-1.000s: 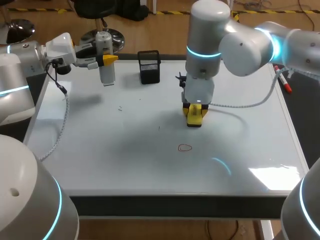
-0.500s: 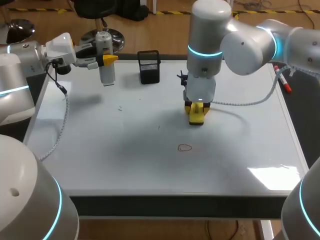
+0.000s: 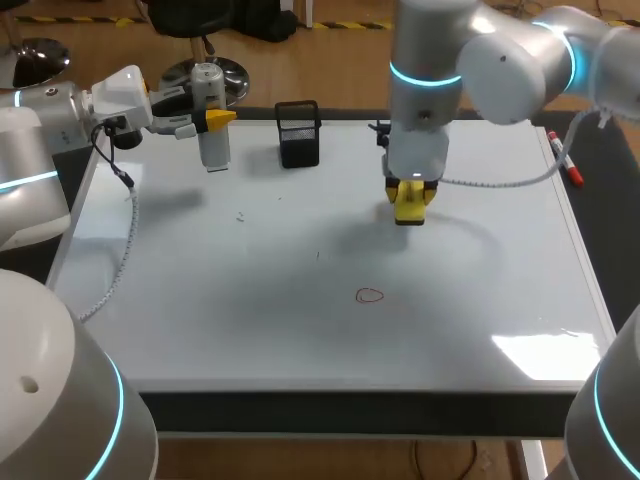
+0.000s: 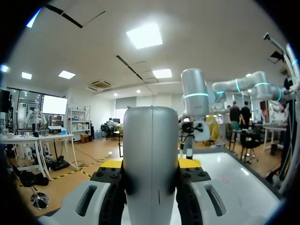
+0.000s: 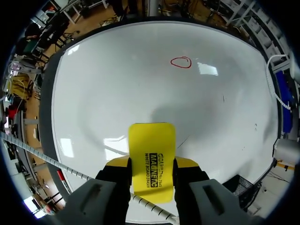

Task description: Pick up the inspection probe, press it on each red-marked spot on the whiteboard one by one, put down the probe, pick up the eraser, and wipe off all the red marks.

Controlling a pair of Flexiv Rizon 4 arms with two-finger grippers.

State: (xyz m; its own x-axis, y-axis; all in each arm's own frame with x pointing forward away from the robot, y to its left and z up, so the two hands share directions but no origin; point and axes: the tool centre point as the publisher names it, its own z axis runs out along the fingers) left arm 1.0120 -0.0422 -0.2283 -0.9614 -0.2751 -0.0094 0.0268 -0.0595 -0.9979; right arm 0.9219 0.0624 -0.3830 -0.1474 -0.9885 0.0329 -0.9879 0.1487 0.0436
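Observation:
The inspection probe, a grey-white cylinder, stands upright in the air over the far left corner of the whiteboard, and my left gripper is shut on it. Seen from the left wrist, the probe fills the gap between the left gripper's yellow tips. My right gripper points down over the board's middle back, shut on the yellow eraser. The right wrist view has the eraser clamped in the right gripper above the whiteboard. One red circle mark lies on the board ahead of the eraser.
A black mesh pen holder stands at the board's back edge between my two grippers. A red-capped marker lies along the right edge. Small faint specks dot the board left of centre.
My right arm has carried the eraser toward the back and a little to the right, farther from the red circle. The left arm and probe have stayed still.

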